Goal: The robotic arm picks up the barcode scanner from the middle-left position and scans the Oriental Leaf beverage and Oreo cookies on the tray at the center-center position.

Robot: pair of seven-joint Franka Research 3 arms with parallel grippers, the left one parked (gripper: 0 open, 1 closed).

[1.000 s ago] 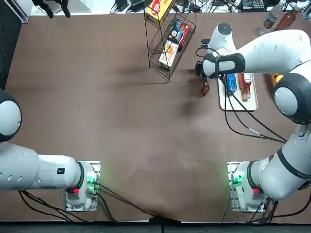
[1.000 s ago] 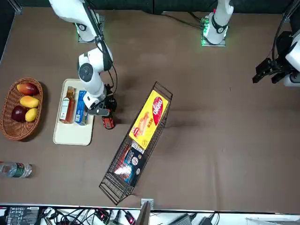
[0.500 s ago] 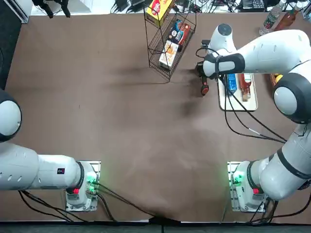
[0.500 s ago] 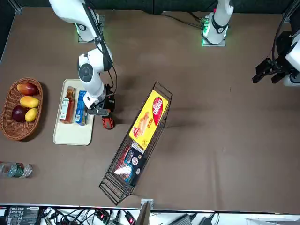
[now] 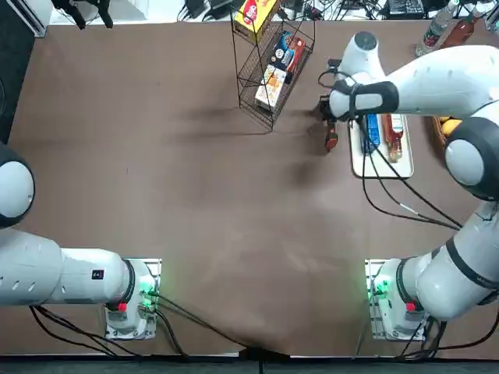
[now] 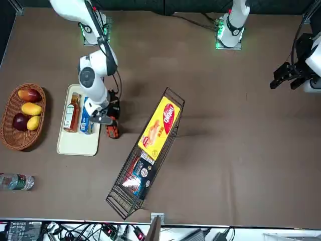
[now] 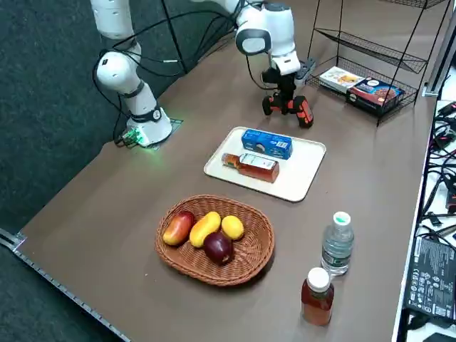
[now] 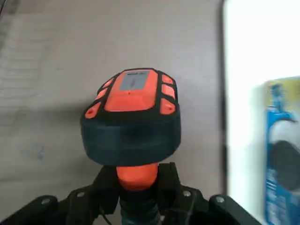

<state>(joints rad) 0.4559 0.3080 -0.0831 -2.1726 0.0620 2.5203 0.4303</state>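
Right wrist view, right gripper point(image 8: 138, 192): fingers clamped on the orange neck of the barcode scanner.
Barcode scanner point(image 8: 133, 112): orange and black, its broad head beyond the fingertips; in the right side view it is held above the table, near the tray and on the side away from the fruit basket.
Right arm point(image 7: 267, 35): white with dark grey bands, trailing black cables; it reaches from its base to the scanner beside the tray.
Tray point(image 7: 303, 171): white, flat, rounded corners, low rim; it lies on the table between the scanner and the fruit basket.
Oreo cookies point(image 7: 267, 143): blue packet lying on the tray, on the side nearer the gripper.
Oriental Leaf beverage point(image 7: 258, 167): reddish-brown bottle with a white label, lying on its side on the tray, just beside the Oreo packet.
Fruit basket point(image 7: 253, 263): round brown wicker, near the tray; it holds a red-and-yellow fruit, two yellow fruits and a dark purple one.
Wire rack point(image 6: 120, 198): black, on the other side of the scanner from the tray, with a yellow box point(image 6: 159, 128) and a dark box point(image 6: 141, 175) in it.
Clear bottle point(image 7: 337, 246): upright on the table, green-and-white label.
Brown bottle point(image 7: 317, 298): upright near the clear one, white cap.
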